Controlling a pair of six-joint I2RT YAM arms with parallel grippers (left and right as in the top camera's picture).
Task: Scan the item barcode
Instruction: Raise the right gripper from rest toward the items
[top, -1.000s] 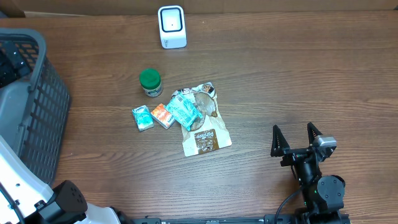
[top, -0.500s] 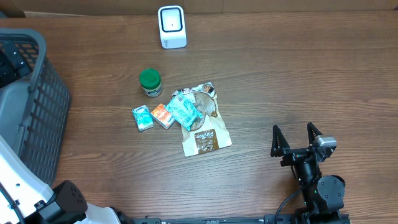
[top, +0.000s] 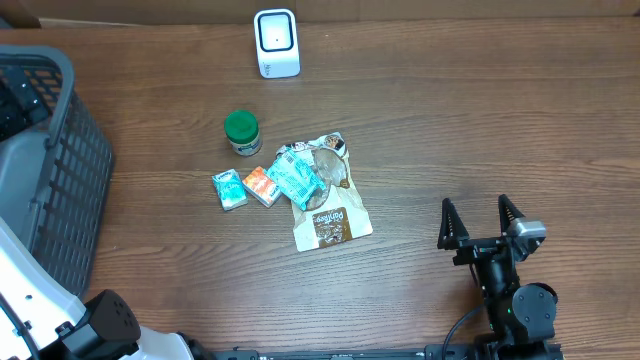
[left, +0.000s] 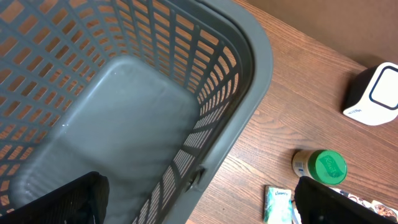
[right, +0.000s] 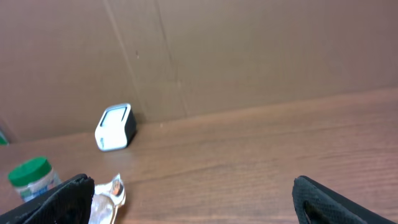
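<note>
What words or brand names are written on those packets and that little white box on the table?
brown pouch: dark label with pale lettering, too blurred to read.
small teal packet: one printed word, too small to read.
bigger teal packet, orange packet, green-lidded jar: print unreadable.
white box: nothing readable.

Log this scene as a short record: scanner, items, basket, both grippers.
scanner: white scanner, standing at the far edge
items: green-lidded jar, small teal packet, orange packet, large teal packet lying on brown pouch; all clustered in the middle
basket: grey basket, by the left arm
left gripper: fingers open, over the basket, holding nothing
right gripper: fingers open, right of the items, holding nothing
</note>
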